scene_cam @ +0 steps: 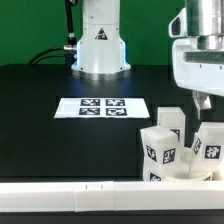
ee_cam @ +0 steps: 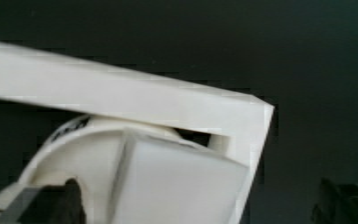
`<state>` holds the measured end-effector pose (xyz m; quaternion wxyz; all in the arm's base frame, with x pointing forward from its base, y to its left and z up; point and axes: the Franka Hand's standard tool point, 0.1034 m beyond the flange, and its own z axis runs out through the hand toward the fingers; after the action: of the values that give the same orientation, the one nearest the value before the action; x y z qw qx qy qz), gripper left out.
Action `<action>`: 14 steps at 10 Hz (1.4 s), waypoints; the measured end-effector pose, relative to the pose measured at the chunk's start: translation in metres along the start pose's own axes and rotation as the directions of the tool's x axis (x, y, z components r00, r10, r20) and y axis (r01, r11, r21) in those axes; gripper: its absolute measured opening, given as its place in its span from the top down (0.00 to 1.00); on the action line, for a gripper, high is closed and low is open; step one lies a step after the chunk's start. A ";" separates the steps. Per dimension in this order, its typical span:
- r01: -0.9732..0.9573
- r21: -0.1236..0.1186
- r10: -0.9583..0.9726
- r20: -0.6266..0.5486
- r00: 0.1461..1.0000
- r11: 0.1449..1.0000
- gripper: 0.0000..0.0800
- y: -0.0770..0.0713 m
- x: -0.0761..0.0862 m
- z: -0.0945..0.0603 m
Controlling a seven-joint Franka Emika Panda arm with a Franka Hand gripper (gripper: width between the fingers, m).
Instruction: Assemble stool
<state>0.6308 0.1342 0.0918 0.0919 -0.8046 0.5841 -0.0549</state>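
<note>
Beside the rail [scene_cam: 80, 192], stool legs [scene_cam: 160, 150] upright, long axes vertical

The gripper [scene_cam: 203, 103] runs off the exterior view's right edge, and its fingertips drop behind a leg [scene_cam: 212, 143]. The seat [scene_cam: 180, 176] is almost wholly screened by legs and the rail [scene_cam: 100, 190]. Up close, a leg [ee_cam: 167, 180] is blurred, cropped by the frame.

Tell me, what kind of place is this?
Probably a robotics lab test bench. A robot arm's base stands on a black table, a flat board printed with square tags lies on it, and tagged white furniture pieces sit nearby.
</note>
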 end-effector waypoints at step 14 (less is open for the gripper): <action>0.971 -0.053 -0.964 0.144 -0.224 -0.233 0.19 0.001 0.014 -0.011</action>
<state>0.6320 0.1194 0.1024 -0.0310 -0.9625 -0.2658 -0.0440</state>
